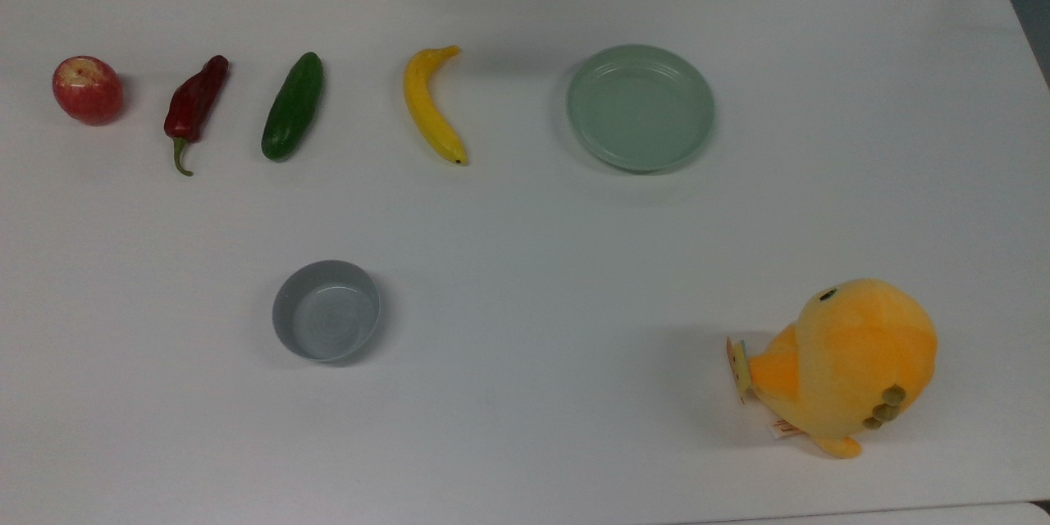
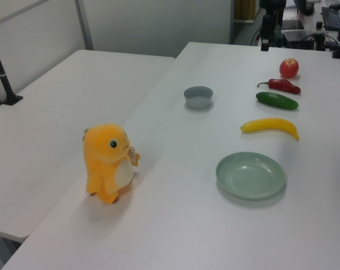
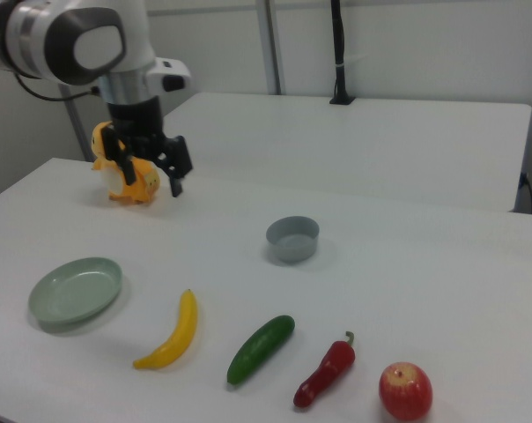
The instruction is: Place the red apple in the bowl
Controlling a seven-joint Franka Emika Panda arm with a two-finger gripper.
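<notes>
- Red, round and glossy, the apple [image 1: 88, 90] has a pale, yellowish speckled patch around its stem dimple; it sits on the white table [image 1: 525, 279] at the far end of the top view's left.
- A row runs from it toward the top view's right: chili [image 1: 194, 108], cucumber [image 1: 292, 106], banana [image 1: 431, 105], then a pale green plate [image 1: 641, 107], each apart from its neighbour.
- The apple stands just beside the chili without touching it, and nothing rests on it.
- The grey bowl [image 1: 326, 310] has upright sides and holds nothing; it stands well apart from the apple, nearer the cucumber and below the row in the top view.
- An orange plush toy [image 1: 845, 365] stands near the table edge at the top view's lower right.
- The gripper [image 3: 148, 172] hangs above the table in the right view, in front of the toy, with its two dark fingers [image 3: 177, 167] apart and nothing between them.
- It is far from the apple [image 3: 405, 390], which lies at the right view's lower right; how high it hangs is hard to judge.
</notes>
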